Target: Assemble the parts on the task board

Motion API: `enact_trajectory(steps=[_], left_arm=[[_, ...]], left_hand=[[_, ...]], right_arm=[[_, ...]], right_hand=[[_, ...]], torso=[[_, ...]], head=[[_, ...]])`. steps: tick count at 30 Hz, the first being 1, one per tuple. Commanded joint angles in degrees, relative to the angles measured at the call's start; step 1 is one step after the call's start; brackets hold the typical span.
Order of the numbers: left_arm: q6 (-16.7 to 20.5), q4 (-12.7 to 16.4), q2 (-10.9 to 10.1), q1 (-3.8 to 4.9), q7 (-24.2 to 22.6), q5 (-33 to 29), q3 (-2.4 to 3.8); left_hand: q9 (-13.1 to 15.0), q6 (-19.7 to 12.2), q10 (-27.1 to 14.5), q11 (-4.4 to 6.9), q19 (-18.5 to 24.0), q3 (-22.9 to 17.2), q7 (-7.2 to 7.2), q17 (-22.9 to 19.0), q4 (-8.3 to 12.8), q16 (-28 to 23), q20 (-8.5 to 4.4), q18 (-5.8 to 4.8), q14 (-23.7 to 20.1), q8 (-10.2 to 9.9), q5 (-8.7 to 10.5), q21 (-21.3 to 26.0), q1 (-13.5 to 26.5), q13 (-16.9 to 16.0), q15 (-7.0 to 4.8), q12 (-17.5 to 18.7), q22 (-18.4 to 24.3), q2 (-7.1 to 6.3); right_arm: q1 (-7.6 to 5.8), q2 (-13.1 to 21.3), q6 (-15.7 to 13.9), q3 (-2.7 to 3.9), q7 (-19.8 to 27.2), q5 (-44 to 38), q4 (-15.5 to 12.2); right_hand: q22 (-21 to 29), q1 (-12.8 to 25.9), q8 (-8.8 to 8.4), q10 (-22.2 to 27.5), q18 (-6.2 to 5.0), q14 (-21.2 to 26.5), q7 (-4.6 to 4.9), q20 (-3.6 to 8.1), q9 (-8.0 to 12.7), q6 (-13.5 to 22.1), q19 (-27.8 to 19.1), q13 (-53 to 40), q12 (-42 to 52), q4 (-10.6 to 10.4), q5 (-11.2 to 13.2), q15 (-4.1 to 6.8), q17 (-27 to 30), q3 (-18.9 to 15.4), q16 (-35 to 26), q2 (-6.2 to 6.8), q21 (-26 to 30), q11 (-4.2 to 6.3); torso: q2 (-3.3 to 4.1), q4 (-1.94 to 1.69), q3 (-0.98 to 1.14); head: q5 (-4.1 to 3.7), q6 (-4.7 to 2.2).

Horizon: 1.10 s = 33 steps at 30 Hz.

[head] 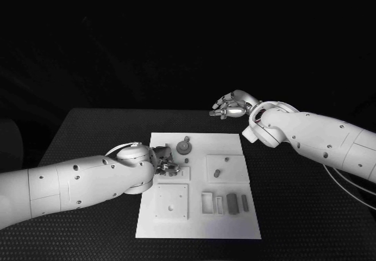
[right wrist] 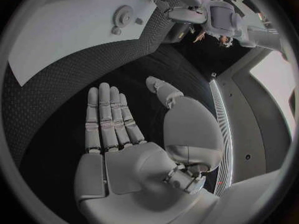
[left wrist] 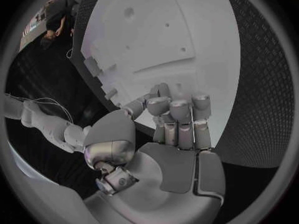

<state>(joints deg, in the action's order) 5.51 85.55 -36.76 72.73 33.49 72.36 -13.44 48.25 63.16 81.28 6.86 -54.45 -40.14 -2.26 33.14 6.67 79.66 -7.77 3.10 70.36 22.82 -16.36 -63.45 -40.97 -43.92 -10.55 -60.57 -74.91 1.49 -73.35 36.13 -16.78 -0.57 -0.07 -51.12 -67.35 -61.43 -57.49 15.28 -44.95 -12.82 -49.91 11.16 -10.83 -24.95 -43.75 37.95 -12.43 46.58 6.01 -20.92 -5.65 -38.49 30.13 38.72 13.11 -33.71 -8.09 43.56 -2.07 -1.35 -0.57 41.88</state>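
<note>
Black bench (head: pixel 94 125) carries the white task board (head: pixel 200 217) at centre, long side running 12 to 6 o'clock. Left robot hand (head: pixel 164 161) sits over the board's 9 o'clock edge, fingers curled just above the surface — whether it grips a part, cannot tell. Right robot hand (head: pixel 229 105) hangs off the board toward 1 o'clock, fingers spread straight, holding nothing. Grey gear (head: pixel 183 147) lies near 12 o'clock on the board; small slotted parts (head: pixel 232 203) toward 5 o'clock.
</note>
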Motion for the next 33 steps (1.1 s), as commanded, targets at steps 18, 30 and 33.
enact_trajectory(steps=[18, 30, 33], left_arm=[[-2.8, 0.2, 0.1, -0.45, 0.1, -0.7, -0.29], [-2.8, 0.1, 0.1, -0.45, 0.1, 0.1, -0.28], [-2.9, 0.1, 0.1, -0.45, 0.0, 0.1, -0.28]], left_hand=[[-0.1, 9.3, -1.5, 1.01, 0.2, -1.5, 3.98, -0.2, 1.6, 0.6, -7.67, 0.71, 0.6, 0.2, -4.05, -0.5, 0.8, 0.2, -0.92, -0.6, -1.0, 2.37], [-0.1, 9.4, -1.4, 1.03, 0.0, -2.4, 4.00, -0.4, 2.6, 0.7, -7.71, 0.78, 0.7, 0.3, -4.33, -0.6, -1.4, 0.4, -0.88, -0.7, -0.9, 1.87], [-0.2, 9.4, -1.4, 1.05, 0.0, -2.2, 3.98, -0.4, 2.3, 0.8, -7.58, 0.64, 0.8, 0.3, -6.20, -0.6, -1.2, 0.5, -0.72, -0.8, -0.8, 2.42]], right_arm=[[0.02, 0.1, 0.8, 0.01, 0.6, 0.0, -0.1], [0.04, 0.1, 0.9, 0.01, 0.5, 0.0, -0.1], [0.04, 0.0, 1.0, 0.01, 0.6, 0.0, -0.1]], right_hand=[[-0.1, 0.7, 0.34, 0.3, -0.82, 0.5, 1.55, -0.37, 0.1, 0.4, -0.1, 0.1, 0.3, -0.4, -0.5, -0.07, 0.1, -0.1, 0.2, -0.03, 0.2, 0.00], [-0.1, 0.8, 0.36, 0.3, -0.83, 0.5, 1.56, -0.39, 0.1, 0.4, -0.1, 0.2, 0.3, -0.4, -0.6, -0.07, 0.2, -0.2, 0.2, -0.04, 0.3, 0.00], [-0.1, 0.8, 0.36, 0.3, -0.83, 0.5, 1.56, -0.40, 0.1, 0.4, -0.1, 0.2, 0.3, -0.4, -0.6, -0.07, 0.2, -0.2, 0.3, -0.04, 0.3, 0.00]], torso=[[-0.02, 0.01, -0.02], [0.01, 0.01, -0.02], [0.01, 0.01, -0.02]], head=[[0.10, 0.13], [0.09, 0.20], [0.09, 0.23]])
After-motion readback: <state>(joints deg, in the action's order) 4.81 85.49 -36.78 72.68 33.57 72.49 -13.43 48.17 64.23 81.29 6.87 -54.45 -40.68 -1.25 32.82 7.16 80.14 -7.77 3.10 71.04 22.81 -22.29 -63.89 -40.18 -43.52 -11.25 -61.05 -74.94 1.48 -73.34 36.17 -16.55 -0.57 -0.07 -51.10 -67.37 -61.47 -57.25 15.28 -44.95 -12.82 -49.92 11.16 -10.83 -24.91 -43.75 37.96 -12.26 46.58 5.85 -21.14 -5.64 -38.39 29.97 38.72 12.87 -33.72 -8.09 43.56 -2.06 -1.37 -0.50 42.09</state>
